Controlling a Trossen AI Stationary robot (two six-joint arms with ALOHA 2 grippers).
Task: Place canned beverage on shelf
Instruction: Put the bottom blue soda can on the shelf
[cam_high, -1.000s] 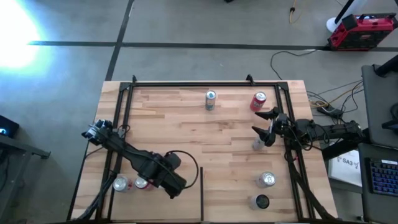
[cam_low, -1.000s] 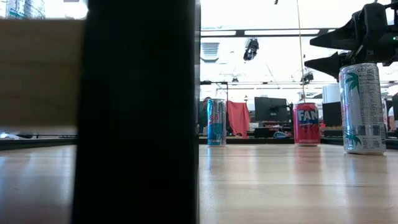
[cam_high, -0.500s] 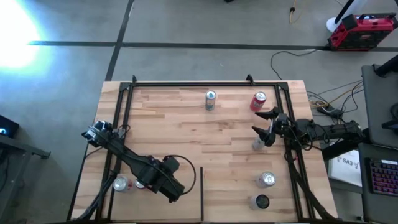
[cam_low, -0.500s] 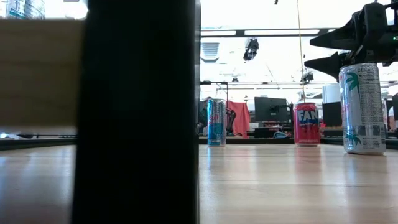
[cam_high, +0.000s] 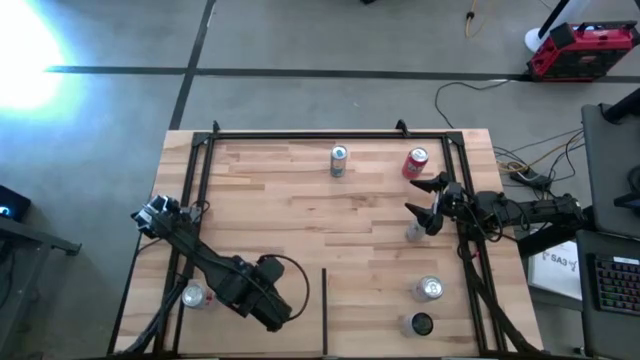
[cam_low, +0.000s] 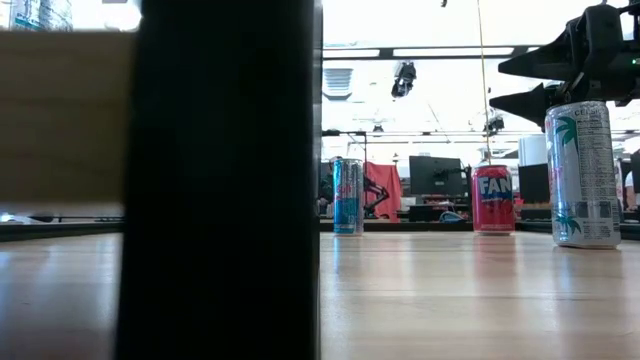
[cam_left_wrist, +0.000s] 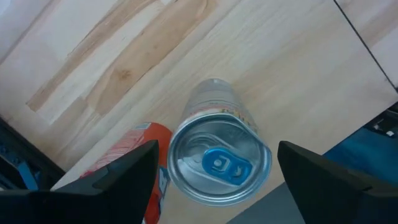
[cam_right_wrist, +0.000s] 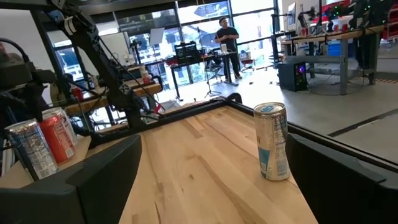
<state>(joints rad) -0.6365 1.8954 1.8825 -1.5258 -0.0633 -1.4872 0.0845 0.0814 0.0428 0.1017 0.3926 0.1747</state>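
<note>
Your left gripper (cam_left_wrist: 214, 171) straddles a silver can (cam_left_wrist: 219, 155), fingers (cam_left_wrist: 134, 171) parted, not touching it, beside a red can (cam_left_wrist: 134, 149) at the shelf's (cam_high: 300, 210) near-left edge. Six more cans stand elsewhere. Your right gripper (cam_high: 425, 205) hovers spread wide.

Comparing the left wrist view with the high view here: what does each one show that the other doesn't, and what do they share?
Only the left wrist view shows the silver can with the blue tab standing between the left gripper fingers, jaws apart and not touching it, with a red can right beside it.

Only the high view shows the whole shelf, the other cans spread across it, and the right gripper open near the right rail, above a can.

Both show the light wooden board and the left arm's end near the front left rail.
</note>
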